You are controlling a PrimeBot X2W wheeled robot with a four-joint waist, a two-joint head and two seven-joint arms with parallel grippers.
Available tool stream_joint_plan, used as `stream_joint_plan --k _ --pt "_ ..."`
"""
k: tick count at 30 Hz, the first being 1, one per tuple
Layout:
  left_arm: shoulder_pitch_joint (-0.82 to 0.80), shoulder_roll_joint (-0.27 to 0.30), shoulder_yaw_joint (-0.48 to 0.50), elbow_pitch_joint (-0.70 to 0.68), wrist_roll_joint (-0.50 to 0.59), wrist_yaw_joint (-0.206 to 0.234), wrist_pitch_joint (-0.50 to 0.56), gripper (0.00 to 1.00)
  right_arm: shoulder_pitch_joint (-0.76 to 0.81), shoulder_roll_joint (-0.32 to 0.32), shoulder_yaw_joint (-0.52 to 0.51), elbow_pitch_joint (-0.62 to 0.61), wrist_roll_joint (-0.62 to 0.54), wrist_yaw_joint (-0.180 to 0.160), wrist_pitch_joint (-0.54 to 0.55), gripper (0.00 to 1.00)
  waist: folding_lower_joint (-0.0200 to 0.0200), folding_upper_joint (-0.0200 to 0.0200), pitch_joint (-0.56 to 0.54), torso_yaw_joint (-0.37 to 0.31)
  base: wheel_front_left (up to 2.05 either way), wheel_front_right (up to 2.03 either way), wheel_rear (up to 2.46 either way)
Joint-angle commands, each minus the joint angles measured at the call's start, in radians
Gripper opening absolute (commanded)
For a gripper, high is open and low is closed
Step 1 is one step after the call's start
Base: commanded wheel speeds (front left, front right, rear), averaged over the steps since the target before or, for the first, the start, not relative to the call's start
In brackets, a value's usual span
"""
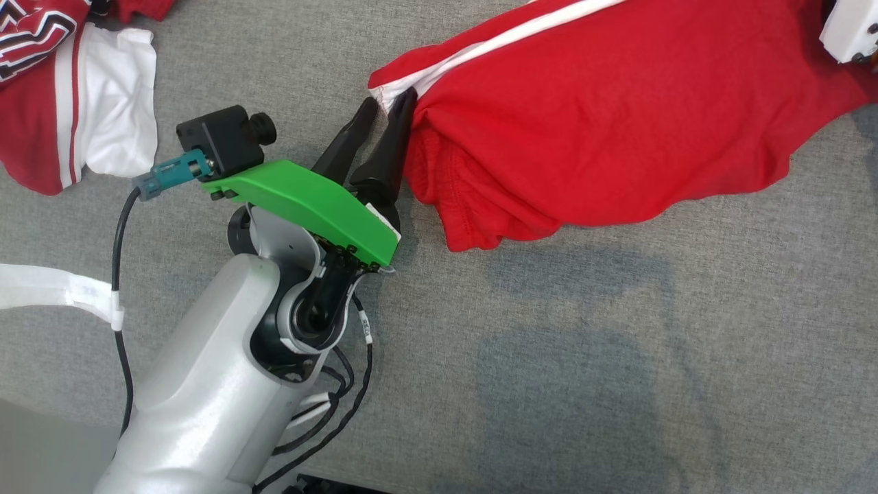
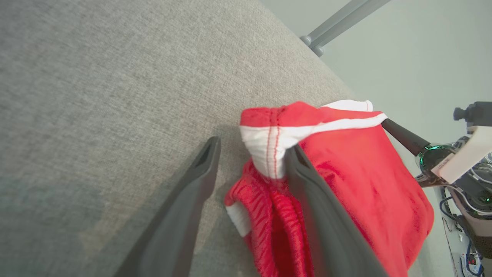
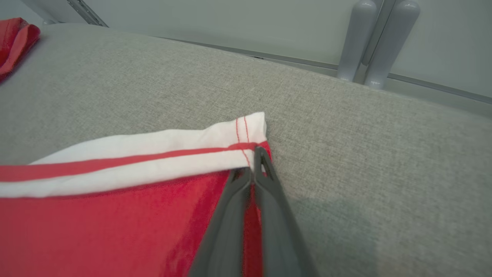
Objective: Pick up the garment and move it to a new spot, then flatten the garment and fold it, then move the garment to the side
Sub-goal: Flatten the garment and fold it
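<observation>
The garment [image 1: 617, 116] is red with a white band along one edge and lies bunched across the grey surface at the upper right. My left gripper [image 1: 391, 99] is at its left corner with the fingers apart. In the left wrist view the white-banded corner [image 2: 269, 150] leans against the right finger [image 2: 319, 207], and the left finger [image 2: 192, 192] stands clear of it over bare fabric; the left gripper [image 2: 253, 148] is open. My right gripper [image 3: 253, 163] is shut on the garment's [image 3: 96, 223] other banded corner.
A second red and white garment [image 1: 68, 89] lies at the far left corner. A white strap [image 1: 48, 288] lies at the left edge. The padded grey surface [image 1: 549, 357] spreads in front. Grey posts [image 3: 378, 42] stand beyond its far edge.
</observation>
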Motion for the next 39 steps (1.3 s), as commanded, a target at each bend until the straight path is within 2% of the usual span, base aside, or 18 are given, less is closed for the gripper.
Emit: stream_joint_plan --k 1,8,11,14,18,22,25,30,31,32,35,39 --pt "-0.014 -0.003 -0.002 0.005 0.010 0.007 -0.001 1.00 -0.021 0.008 -0.002 0.028 -0.019 -0.001 -0.007 1.00 0.0000 0.0082 -0.009 0.002 0.00 0.00 0.00" --pt "0.023 0.012 -0.011 -0.013 0.028 0.023 -0.013 1.00 -0.046 0.046 -0.027 0.087 -0.045 -0.001 -0.060 1.00 0.0000 0.0082 -0.035 -0.002 0.00 0.00 0.00" --pt "0.048 0.040 -0.019 -0.039 0.058 0.035 -0.034 1.00 -0.040 0.057 -0.033 0.096 -0.036 -0.001 -0.063 1.00 0.0000 0.0082 -0.047 -0.013 0.00 0.00 0.00" --pt "0.069 0.088 -0.033 -0.077 0.138 0.050 -0.084 1.00 -0.016 0.058 -0.045 0.112 -0.016 -0.001 -0.035 1.00 0.0000 0.0082 -0.061 -0.020 0.00 0.00 0.00" --pt "0.106 0.145 -0.045 -0.122 0.258 0.084 -0.180 1.00 0.029 0.037 -0.029 0.103 0.011 -0.001 0.067 1.00 0.0000 0.0082 -0.074 -0.016 0.00 0.00 0.00" --pt "0.135 0.159 -0.059 -0.138 0.323 0.109 -0.238 1.00 0.062 0.025 -0.050 0.082 0.050 -0.001 0.176 1.00 0.0000 0.0082 -0.068 0.001 0.00 0.00 0.00" --pt "0.135 0.165 -0.068 -0.127 0.384 0.114 -0.268 1.00 0.082 0.025 -0.049 0.075 0.051 -0.001 0.275 1.00 0.0000 0.0082 -0.064 0.017 0.00 0.00 0.00" --pt "0.161 0.130 -0.057 -0.089 0.417 0.096 -0.290 1.00 0.125 0.062 -0.056 0.063 0.035 0.001 0.413 1.00 0.0000 0.0082 -0.078 0.045 0.00 0.00 0.00" --pt "0.165 0.127 -0.054 -0.079 0.424 0.091 -0.291 1.00 0.135 0.072 -0.053 0.055 0.035 0.001 0.439 0.55 0.0000 0.0082 -0.083 0.047 0.00 0.00 0.00" --pt "0.165 0.127 -0.051 -0.067 0.434 0.085 -0.294 1.00 0.143 0.079 -0.051 0.043 0.035 0.002 0.459 0.03 0.0000 0.0082 -0.088 0.048 0.00 0.00 0.00" --pt "0.187 0.124 -0.038 -0.026 0.452 0.069 -0.298 1.00 0.169 0.099 -0.068 0.038 0.021 0.002 0.492 0.00 0.0000 0.0082 -0.117 0.034 0.00 0.00 0.00" --pt "0.223 0.130 -0.003 0.011 0.471 0.044 -0.298 1.00 0.217 0.132 -0.125 0.022 0.030 0.000 0.474 0.00 0.0000 0.0082 -0.180 -0.010 0.00 0.00 0.00"
